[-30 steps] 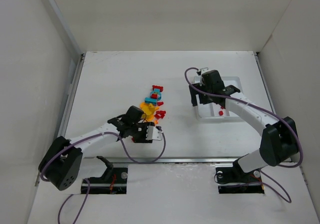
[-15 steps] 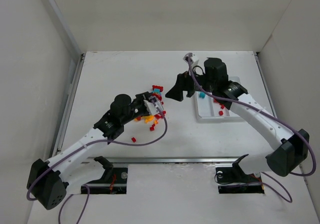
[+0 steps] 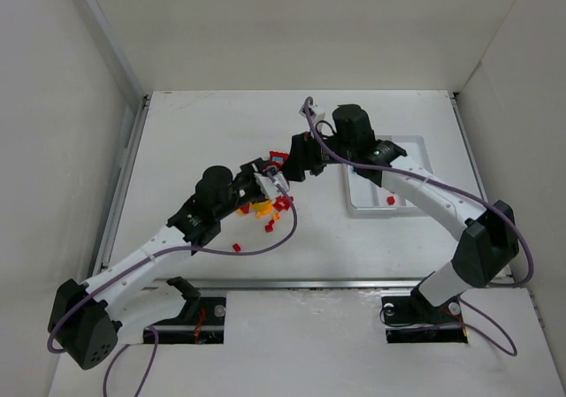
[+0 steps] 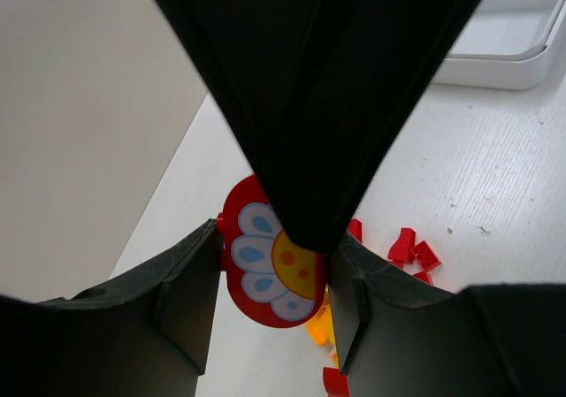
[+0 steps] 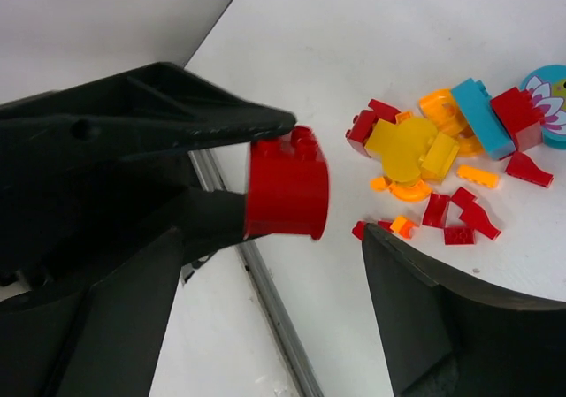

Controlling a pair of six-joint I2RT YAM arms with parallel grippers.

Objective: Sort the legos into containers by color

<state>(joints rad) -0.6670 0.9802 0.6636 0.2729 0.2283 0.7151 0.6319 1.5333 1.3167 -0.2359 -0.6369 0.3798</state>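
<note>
My left gripper is shut on a red lego with a printed flower face, held above the table. In the top view this red lego sits where the two grippers meet. My right gripper is open, one finger on each side of the same red lego, with a gap to its right finger. The other legos, red, orange, yellow and a teal one, lie in a pile on the table. The white tray of containers lies to the right and holds a few red legos.
Two loose red bricks lie nearer the front, one by the left arm's cable, the other just below the pile. The tray's corner shows in the left wrist view. A metal rail runs along the table's edge. White walls enclose the table.
The left arm rose from beside the pile to above it, holding the red lego. The right gripper left the tray and moved left until its fingers flank that lego.
</note>
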